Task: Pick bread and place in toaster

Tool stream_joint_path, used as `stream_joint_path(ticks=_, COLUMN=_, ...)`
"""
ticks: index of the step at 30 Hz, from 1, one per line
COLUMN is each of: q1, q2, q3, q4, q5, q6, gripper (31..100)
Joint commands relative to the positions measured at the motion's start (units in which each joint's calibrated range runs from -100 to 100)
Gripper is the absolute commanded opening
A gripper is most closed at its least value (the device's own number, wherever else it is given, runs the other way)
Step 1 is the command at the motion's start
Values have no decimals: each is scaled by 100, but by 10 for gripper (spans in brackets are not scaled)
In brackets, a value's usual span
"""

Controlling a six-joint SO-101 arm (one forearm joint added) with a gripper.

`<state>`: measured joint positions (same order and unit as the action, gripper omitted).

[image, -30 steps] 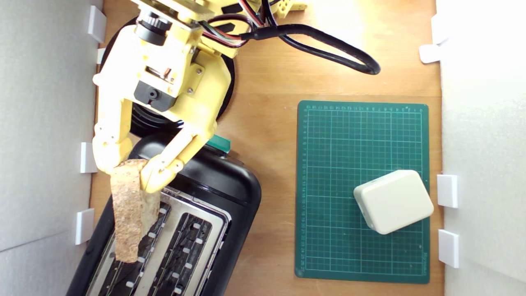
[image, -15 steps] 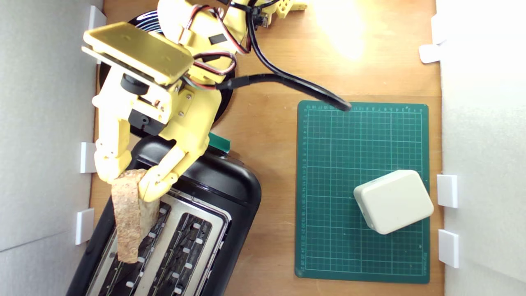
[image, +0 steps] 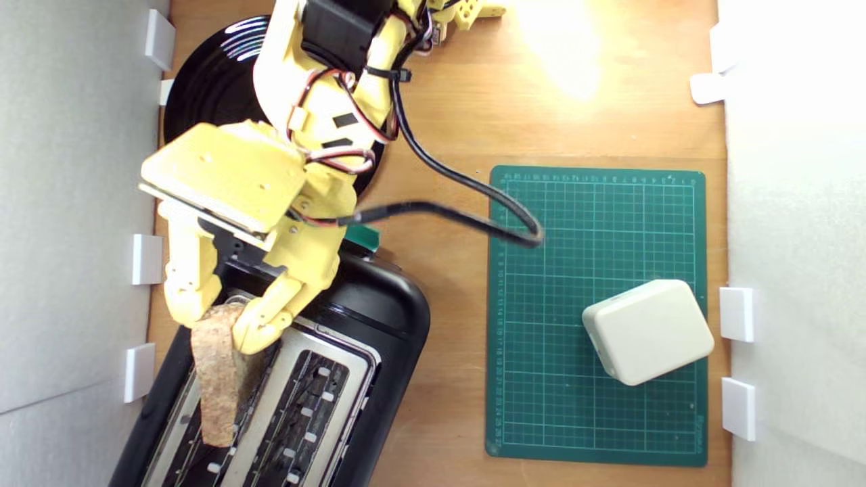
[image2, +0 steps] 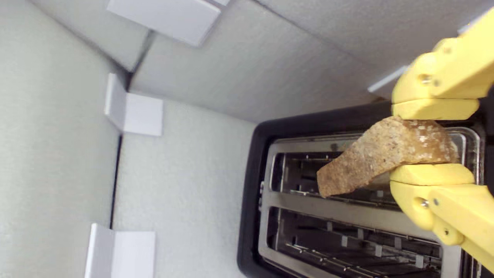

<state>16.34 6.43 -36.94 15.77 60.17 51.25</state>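
The yellow claw (image2: 430,142) pinches the bread (image2: 380,158) edge-on between its two fingers, gripping the slice by one end. The bread's free end hangs over the toaster (image: 379,318) slot nearer the exterior view's left, its lower end at or just inside the opening. Beyond, on the wooden bench (image: 440,135), a black plate (image: 210,74) sits behind the arm, and a cream box (image: 648,331) rests on the green cutting mat (image: 575,237).

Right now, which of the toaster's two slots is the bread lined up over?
The slot nearer the grey wall, on the exterior view's left. The brown-crusted bread slice, pinched in the yellow end effector, hangs over it; the black, silver-topped toaster's other slot lies uncovered.
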Motion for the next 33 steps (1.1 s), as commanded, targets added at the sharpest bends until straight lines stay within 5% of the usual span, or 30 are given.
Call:
stream_joint_path(ticks=1, q1=66, q2=65, q3=-151, q4=46, q5=41, q6=-22, gripper=598)
stream_joint_path(ticks=27, q1=-22, q2=1129, q3=-151, q4=64, q5=-317, q6=-299, gripper=609)
stream_joint_path(ticks=33, q1=-46, q2=1121, q3=-151, q4=10, q5=-317, q6=-299, gripper=797)
